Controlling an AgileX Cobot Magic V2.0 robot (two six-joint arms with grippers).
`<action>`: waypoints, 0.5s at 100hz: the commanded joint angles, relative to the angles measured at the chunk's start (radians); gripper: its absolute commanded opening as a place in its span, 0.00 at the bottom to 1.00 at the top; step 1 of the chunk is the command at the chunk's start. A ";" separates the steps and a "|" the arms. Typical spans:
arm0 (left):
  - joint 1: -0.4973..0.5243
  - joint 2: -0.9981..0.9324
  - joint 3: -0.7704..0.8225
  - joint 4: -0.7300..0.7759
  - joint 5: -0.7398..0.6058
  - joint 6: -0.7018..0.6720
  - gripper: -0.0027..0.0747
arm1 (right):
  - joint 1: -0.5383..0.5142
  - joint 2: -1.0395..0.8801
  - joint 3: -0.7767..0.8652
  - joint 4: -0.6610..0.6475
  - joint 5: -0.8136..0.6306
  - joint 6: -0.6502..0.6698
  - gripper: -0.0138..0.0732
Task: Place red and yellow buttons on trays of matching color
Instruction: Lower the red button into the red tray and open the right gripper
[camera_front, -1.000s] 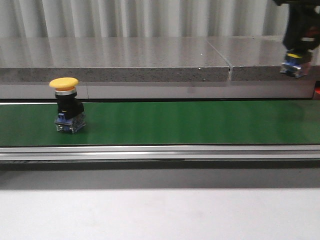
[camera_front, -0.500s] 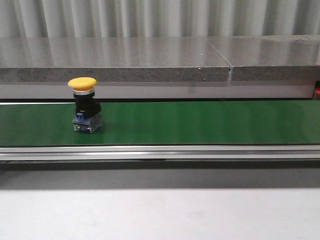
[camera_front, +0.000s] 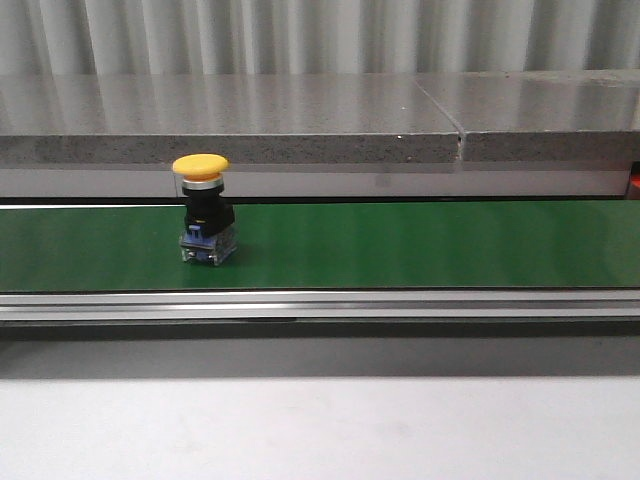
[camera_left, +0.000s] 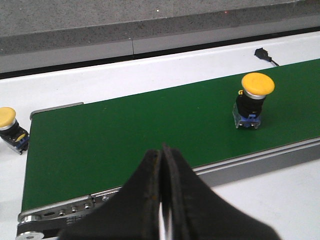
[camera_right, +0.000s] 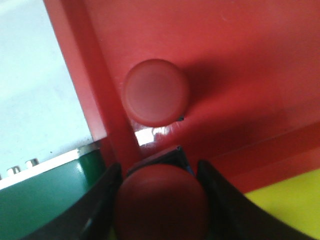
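Right claw pinches 1 red button by its body, cap up, fingers on both sides, held over the red tray. A 2nd red button already sits in that tray, just beyond the held one. Tray wall runs between the claw and the belt; a yellow patch shows past the tray's other edge, probably the yellow tray. Left claw is pressed together, nothing in it, hanging over the near edge of the belt. 1 yellow button stands upright on the belt, well apart from the left claw; a 2nd yellow button lies off the belt's end on the white table. Front view shows neither arm. Step in hand, as I judge it: setting down the red button. To do it well: lower inside the tray wall, keep clear of the seated button so it isn't knocked, spread only once the base rests flat, lift straight up. Yellow button on the belt looks like the left arm's next pick.
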 joint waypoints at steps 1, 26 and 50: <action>-0.007 0.002 -0.025 -0.010 -0.068 -0.002 0.01 | -0.004 -0.023 -0.029 0.004 -0.065 -0.003 0.34; -0.007 0.002 -0.025 -0.010 -0.068 -0.002 0.01 | -0.005 0.017 -0.029 0.004 -0.089 -0.003 0.34; -0.007 0.002 -0.025 -0.010 -0.068 -0.002 0.01 | -0.005 0.019 -0.029 0.004 -0.097 -0.003 0.57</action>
